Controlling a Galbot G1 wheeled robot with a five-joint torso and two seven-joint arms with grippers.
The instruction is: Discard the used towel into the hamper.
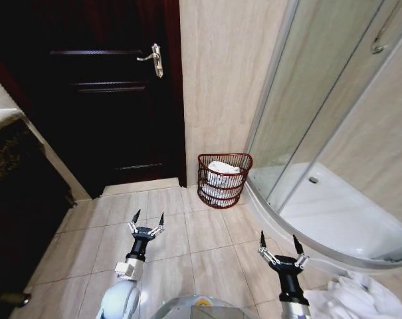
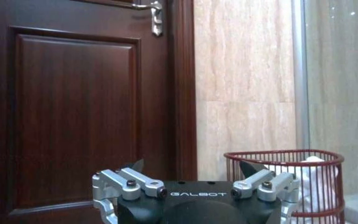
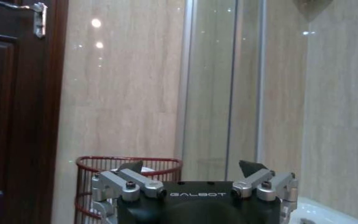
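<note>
You had the round red-brown wire hamper standing on the beige tiled floor against the wall, white crumpled towel inside. Left gripper and right gripper hovered well short, jaws apart, empty.

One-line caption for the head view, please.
Both grippers, left gripper and right gripper, open above the floor tiles; hamper holding white cloth stands ahead.

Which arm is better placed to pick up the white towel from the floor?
Probably the right. The right gripper, fingers open, hangs near the white towel by the shower base; the left gripper is farther away.
</note>
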